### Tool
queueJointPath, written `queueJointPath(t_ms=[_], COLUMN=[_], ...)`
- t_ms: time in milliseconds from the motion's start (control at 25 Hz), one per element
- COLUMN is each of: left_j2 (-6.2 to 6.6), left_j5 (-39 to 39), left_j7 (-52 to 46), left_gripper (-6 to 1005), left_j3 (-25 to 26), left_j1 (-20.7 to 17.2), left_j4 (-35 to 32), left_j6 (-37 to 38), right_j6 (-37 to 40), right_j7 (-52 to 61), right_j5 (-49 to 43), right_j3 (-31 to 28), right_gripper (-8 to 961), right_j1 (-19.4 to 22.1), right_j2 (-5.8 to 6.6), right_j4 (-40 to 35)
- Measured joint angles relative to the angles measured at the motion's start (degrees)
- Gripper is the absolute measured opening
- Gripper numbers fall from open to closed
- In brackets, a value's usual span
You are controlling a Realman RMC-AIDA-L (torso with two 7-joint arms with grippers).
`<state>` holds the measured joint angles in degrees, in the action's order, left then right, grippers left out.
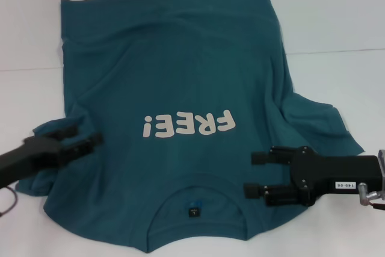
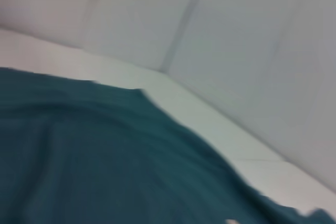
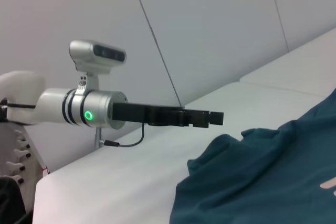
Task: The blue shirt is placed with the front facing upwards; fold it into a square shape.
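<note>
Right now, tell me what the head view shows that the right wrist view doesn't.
Only the head view shows the right gripper, open above the blue shirt near the collar, the full "FREE!" lettering and the neck tag. Only the right wrist view shows the left arm's silver body with its green light. Both show the shirt, the left gripper by its sleeve, and the white table.

one blue shirt (image 1: 180, 88); two hands, left hand (image 1: 90, 139), right hand (image 1: 255, 174); one table (image 1: 337, 22)

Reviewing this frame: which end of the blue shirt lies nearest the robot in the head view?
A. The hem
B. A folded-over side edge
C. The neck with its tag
C: the round neck of the blue shirt sits at the near edge, so the white "FREE!" lettering reads upside down.
</note>
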<state>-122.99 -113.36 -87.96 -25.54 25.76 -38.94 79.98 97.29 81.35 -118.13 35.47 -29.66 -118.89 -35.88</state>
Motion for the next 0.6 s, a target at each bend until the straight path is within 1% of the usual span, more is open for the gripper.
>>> queueJointPath(t_ms=[280,600], left_j2=[0.33,0.38], left_j5=[-0.2,-2.0], left_j7=[-3.2,-3.7], left_gripper=[792,782], left_j3=[2.4,2.2], left_j1=[-0.7,-0.5], left_j4=[-0.1,0.0], left_j6=[-8.6,-14.9], right_j6=[-0.9,-1.5], right_j7=[0.1,0.2], right_j5=[1.0,1.2], right_j3=[-0.4,-0.4], right_gripper=[914,912], right_j1=[-0.3,-0.3], right_j2=[-0.50,-0.53], right_j4=[0.5,1.7])
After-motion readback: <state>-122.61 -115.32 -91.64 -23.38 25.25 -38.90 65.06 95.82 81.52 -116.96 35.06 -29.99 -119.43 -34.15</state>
